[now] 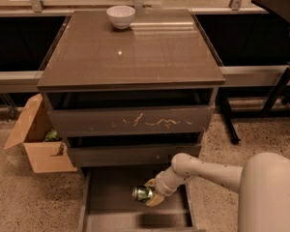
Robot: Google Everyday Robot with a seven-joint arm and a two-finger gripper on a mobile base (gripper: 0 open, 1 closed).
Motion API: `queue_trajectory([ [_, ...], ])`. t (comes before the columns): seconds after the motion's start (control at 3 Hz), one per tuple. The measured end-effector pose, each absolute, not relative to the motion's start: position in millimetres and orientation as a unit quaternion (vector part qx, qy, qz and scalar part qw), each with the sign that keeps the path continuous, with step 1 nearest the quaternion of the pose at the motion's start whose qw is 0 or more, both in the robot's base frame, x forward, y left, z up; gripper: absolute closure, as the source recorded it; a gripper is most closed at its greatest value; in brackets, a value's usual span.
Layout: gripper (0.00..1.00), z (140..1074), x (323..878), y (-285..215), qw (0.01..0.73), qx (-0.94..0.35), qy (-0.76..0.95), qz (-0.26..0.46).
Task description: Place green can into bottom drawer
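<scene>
The green can [141,193] lies on its side, its silvery end facing left, over the floor of the open bottom drawer [111,197]. My gripper [152,193] is at the can's right end and is shut on it; my white arm comes in from the lower right. The drawer is pulled out below the plain middle drawer [130,153] and the top drawer with pale scratch marks [135,121]. I cannot tell whether the can rests on the drawer floor or hangs just above it.
A white bowl [121,16] stands at the back of the cabinet top [130,57]. An open cardboard box [36,139] sits on the floor left of the cabinet. Dark table legs [275,100] stand at the right.
</scene>
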State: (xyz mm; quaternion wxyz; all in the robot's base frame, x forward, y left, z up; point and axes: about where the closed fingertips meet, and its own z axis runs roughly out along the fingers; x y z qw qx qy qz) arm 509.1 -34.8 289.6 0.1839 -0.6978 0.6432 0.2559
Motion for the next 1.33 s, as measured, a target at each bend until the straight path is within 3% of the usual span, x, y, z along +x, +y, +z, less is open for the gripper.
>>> queue_trajectory([
  [1.33, 1.00, 207.6, 512.0, -11.3, 0.180, -0.669, 0.671, 0.265],
])
